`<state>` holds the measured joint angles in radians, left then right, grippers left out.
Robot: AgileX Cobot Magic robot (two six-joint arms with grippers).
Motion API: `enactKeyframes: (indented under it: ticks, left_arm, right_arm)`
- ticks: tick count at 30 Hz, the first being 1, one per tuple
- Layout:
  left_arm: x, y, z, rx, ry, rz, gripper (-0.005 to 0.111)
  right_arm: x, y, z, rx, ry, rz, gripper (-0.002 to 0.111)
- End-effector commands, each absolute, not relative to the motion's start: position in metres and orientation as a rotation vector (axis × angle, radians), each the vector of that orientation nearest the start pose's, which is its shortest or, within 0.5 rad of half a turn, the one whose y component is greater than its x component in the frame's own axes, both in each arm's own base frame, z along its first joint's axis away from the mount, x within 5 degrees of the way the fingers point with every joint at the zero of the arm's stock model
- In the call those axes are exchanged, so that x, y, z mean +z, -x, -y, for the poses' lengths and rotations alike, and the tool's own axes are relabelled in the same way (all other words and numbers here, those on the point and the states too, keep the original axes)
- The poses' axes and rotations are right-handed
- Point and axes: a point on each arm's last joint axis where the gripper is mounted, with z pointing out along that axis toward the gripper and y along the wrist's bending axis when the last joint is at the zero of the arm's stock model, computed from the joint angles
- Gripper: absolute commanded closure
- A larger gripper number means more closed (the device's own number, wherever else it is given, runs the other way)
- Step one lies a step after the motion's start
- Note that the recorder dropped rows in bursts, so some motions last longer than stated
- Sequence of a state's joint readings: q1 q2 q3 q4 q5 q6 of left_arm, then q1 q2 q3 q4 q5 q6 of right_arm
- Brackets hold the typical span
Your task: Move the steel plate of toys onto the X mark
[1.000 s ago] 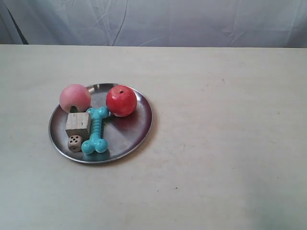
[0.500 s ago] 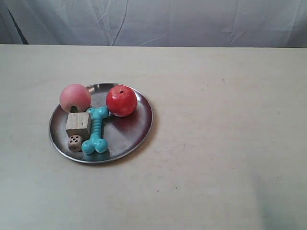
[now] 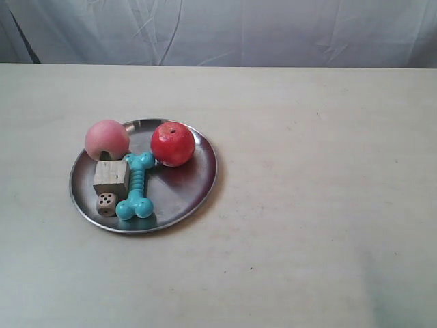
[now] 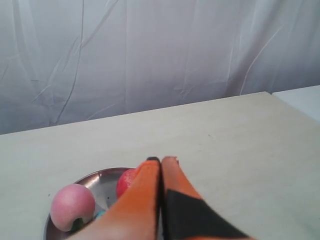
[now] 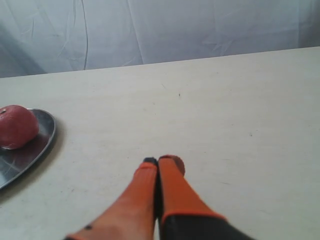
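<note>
Grippers, two. Left gripper (image 4: pixel 161 161): orange fingers pressed together, nothing between them, raised high, short of the plate on its near side. Right gripper (image 5: pixel 157 161): fingers likewise pressed together and empty, over bare table to the right of the plate. Neither arm shows in the exterior view.

Steel plate (image 3: pixel 184 198), one: round, shallow, shiny, lying flat on the pale table (image 3: pixel 328 205), left of centre in the exterior view, about midway between near and far. Its right part is bare metal.

Contents of the plate, five toys:
- Pink ball (image 3: pixel 106 139), one, far left, at the rim.
- Red ball (image 3: pixel 172 143), one, far side, right of the pink ball and apart from it; small dark hole on top.
- Turquoise bone (image 3: pixel 137 186), one, lying near to far in the middle, its far end against the red ball.
- Wooden cube (image 3: pixel 111 177), one, touching the bone's left side, just nearer than the pink ball.
- Wooden die (image 3: pixel 106 203), one, just nearer than the cube, beside the bone's near end; dark pips showing.

Backdrop, one: grey creased cloth (image 3: pixel 239 31) along the table's far edge.
</note>
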<state>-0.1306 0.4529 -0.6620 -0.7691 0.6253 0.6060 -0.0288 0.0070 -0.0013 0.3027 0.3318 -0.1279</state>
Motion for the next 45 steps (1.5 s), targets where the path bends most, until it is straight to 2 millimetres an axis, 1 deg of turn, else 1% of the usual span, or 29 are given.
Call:
enactKeyframes:
  ticks: [1,3,6,13,15,17,19,23,26,29,45]
  left_arm:
    - [0.359,-0.072,0.047,-0.501,-0.368,-1.721,0.107]
    - [0.356,-0.073,0.046,-0.514,-0.348,-1.721,0.107]
    - [0.341,-0.073,0.040,-0.441,-0.297,-1.684,0.107]
    - [0.284,-0.047,0.015,-0.173,-0.165,-1.457,0.107]
    - [0.267,-0.046,0.011,-0.093,-0.150,-1.423,0.107]
    - [0.253,-0.047,0.008,-0.031,-0.149,-1.425,0.107]
    - [0.238,-0.050,0.007,0.004,-0.136,-1.465,0.107]
    - [0.212,-0.055,0.006,0.004,-0.108,-1.570,0.107]
    - [0.203,-0.055,0.008,-0.005,-0.133,-1.639,0.107]
    - [0.199,-0.054,0.011,-0.022,-0.159,-1.681,0.107]
    - [0.198,-0.054,0.011,-0.025,-0.166,-1.690,0.107]
  right_arm:
    - [0.184,-0.054,-0.007,0.179,-0.106,-1.803,0.108]
    - [0.184,-0.054,-0.007,0.179,-0.106,-1.803,0.108]
    - [0.184,-0.054,-0.007,0.179,-0.106,-1.803,0.108]
    - [0.184,-0.054,-0.007,0.179,-0.106,-1.803,0.108]
    - [0.184,-0.054,-0.007,0.179,-0.106,-1.803,0.108]
    - [0.184,-0.054,-0.007,0.179,-0.106,-1.803,0.108]
    - [0.184,-0.054,-0.007,0.179,-0.106,-1.803,0.108]
    - [0.184,-0.054,-0.007,0.179,-0.106,-1.803,0.108]
    - [0.184,-0.054,-0.007,0.179,-0.106,-1.803,0.108]
    - [0.184,-0.054,-0.007,0.179,-0.106,-1.803,0.108]
    - [0.184,-0.054,-0.007,0.179,-0.106,-1.803,0.108]
